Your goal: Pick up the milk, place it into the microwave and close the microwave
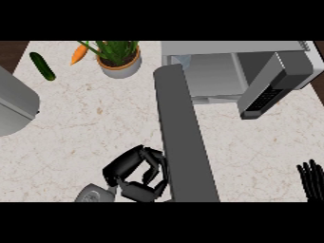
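The microwave (290, 61) stands at the counter's back right with its cavity open. Its dark grey door (182, 137) swings out toward me as a long slab. A small pale shape (182, 60), possibly the milk, shows in the cavity's left corner; I cannot tell for sure. My left hand (133, 173) sits against the door's left face near its free end, fingers curled, with nothing seen in them. My right hand (316, 182) rests open at the lower right edge, fingers up.
A potted plant (119, 59), a carrot (79, 53) and a cucumber (42, 66) lie along the back left. A large grey rounded appliance (3, 102) fills the left edge. Dark wood borders the counter's far corners.
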Action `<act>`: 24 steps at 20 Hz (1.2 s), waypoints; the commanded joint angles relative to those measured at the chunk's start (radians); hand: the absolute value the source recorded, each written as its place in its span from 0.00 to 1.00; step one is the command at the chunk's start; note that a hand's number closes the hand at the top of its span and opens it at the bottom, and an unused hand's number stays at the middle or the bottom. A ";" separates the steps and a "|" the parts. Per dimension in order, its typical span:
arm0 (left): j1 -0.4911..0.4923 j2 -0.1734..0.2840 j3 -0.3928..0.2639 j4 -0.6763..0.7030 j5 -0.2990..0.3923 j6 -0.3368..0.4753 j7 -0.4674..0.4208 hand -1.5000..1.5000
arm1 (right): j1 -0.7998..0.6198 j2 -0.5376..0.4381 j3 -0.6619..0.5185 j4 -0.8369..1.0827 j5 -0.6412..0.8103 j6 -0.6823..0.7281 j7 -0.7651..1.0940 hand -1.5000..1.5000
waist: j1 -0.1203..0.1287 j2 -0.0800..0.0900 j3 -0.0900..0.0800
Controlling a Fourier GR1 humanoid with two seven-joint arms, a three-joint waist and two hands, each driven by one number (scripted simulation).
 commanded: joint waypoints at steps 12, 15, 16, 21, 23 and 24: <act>-0.177 -0.002 -0.570 0.155 0.284 0.492 0.105 1.00 | 0.181 -0.078 0.123 -0.540 -0.253 0.217 0.207 0.00 | -0.042 0.010 -0.001; -0.242 -0.002 -0.614 0.167 0.336 0.593 0.111 1.00 | 0.205 -0.081 0.170 -0.632 -0.254 0.208 0.261 0.00 | -0.057 0.013 -0.001; -0.261 -0.002 -0.646 0.150 0.360 0.642 0.121 1.00 | 0.208 -0.069 0.173 -0.620 -0.260 0.208 0.246 0.00 | -0.056 0.013 0.000; -0.377 -0.001 -0.656 0.170 0.441 0.754 0.180 1.00 | 0.205 -0.093 0.214 -0.752 -0.292 0.190 0.363 0.00 | -0.087 0.020 -0.002; -0.407 -0.001 -0.656 0.177 0.468 0.804 0.163 1.00 | 0.188 -0.119 0.192 -0.758 -0.333 0.208 0.376 0.00 | -0.095 0.025 -0.002; -0.388 -0.001 -0.653 0.179 0.485 0.852 0.157 1.00 | 0.217 -0.118 0.198 -0.797 -0.334 0.204 0.382 0.00 | -0.108 0.023 -0.003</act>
